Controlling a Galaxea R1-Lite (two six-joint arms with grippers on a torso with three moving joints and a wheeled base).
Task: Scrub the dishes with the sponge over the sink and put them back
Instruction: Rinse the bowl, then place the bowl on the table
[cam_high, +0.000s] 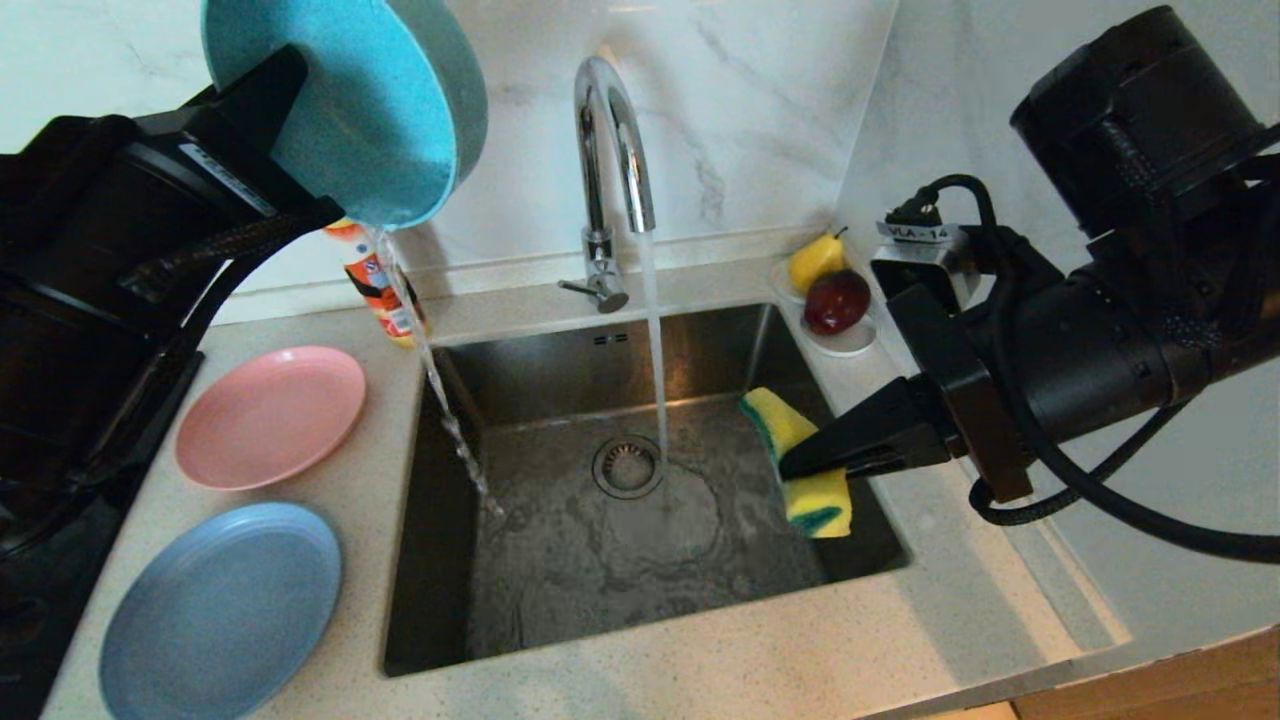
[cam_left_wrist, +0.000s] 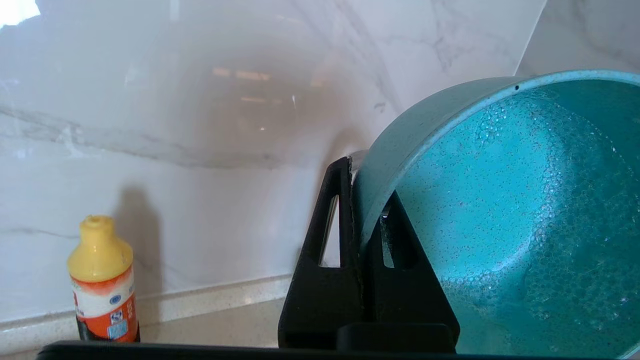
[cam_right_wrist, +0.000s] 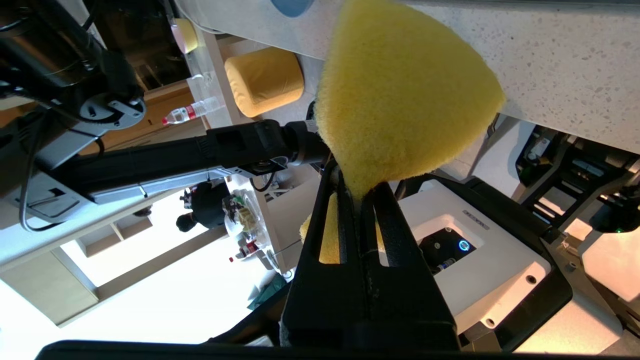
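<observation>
Pouring: left gripper (cam_high: 300, 195) is clamped on the rim of the teal bowl (cam_high: 350, 110), held high and tipped near the sink's back-left corner, and water runs off its low lip into the basin.
Grip detail: in the left wrist view one finger sits inside the bowl wall and one outside, pinched tight, with foam on the inner surface.
Right gripper: right gripper (cam_high: 800, 458) is squeezed shut on the sponge (cam_high: 800, 462), which hangs over the right side of the sink (cam_high: 560, 590), pinched at its middle so both ends stick out.
Sponge axis: long side runs roughly front to back across the fingers, green layer showing at the edges.
Tap: tap (cam_high: 610, 170) is running, its stream landing just beside the drain (cam_high: 627, 466).
Key relation: bowl is up on the left, well apart from the sponge on the right; the bowl's free counter spot is on the left, so the left arm is the nearer one for putting it back.
Waiting dishes: pink plate (cam_high: 270, 415) and light-blue plate (cam_high: 222, 610) lie flat on the counter left of the sink, pink behind blue.
Also there: orange bottle (cam_high: 385, 290) behind the pour; saucer with fruit (cam_high: 835, 295) at the back right.
</observation>
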